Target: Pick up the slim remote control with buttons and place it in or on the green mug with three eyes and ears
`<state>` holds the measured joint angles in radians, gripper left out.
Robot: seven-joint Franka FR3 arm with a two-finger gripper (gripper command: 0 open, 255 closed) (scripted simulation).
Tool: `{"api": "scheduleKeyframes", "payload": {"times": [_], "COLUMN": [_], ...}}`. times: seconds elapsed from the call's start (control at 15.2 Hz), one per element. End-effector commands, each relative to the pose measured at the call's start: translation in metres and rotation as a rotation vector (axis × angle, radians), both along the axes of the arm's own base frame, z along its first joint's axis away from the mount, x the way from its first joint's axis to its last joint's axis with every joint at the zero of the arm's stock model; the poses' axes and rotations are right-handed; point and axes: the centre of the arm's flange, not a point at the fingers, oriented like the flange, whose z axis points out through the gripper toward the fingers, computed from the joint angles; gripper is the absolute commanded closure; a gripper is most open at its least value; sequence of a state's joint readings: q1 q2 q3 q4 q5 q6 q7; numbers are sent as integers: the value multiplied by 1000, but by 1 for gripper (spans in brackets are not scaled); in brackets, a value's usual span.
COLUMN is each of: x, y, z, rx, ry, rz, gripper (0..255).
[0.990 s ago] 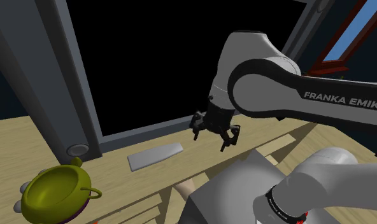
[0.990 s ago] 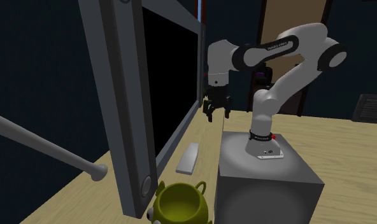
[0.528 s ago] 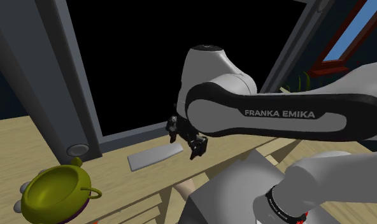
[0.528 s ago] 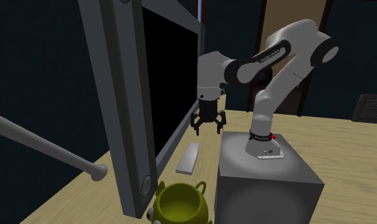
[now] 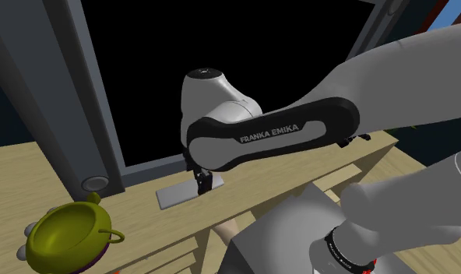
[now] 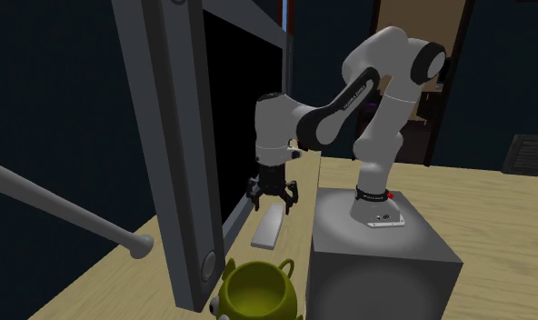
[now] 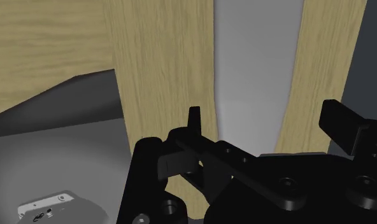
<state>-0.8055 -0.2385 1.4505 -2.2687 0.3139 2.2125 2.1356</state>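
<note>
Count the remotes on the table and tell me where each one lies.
1. The remote lies flat on the wooden table beside the TV frame, under the open gripper; the arm may hide others.

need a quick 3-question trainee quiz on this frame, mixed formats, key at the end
1. True or false: the all-black two-finger gripper is shut on the flat grey slim remote.
2. Fill in: in the shoulder view, the yellow-green eared mug sits lower and to the ____ of the remote.
3. Where does the remote lie? A) inside the mug B) on the pale wooden tabletop C) clasped in the gripper

Key: 1 false, the fingers stand apart. 2 left. 3 B.
</note>
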Motion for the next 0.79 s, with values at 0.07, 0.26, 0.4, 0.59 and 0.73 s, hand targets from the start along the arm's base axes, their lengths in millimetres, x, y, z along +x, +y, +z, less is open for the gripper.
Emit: {"api": "scheduleKeyframes", "payload": {"times": [0.07,0.26,0.4,0.59,0.73], "x": [1,1,1,1,1], "y": [3,3,3,3,3], "z": [-15,-31,-39,-39,-39], "rx": [0,0,0,0,0], "ry": [-3,-3,-3,-3,-3], "rz": [-22,-22,-22,-22,-22], "gripper": [0,0,0,0,0]}}
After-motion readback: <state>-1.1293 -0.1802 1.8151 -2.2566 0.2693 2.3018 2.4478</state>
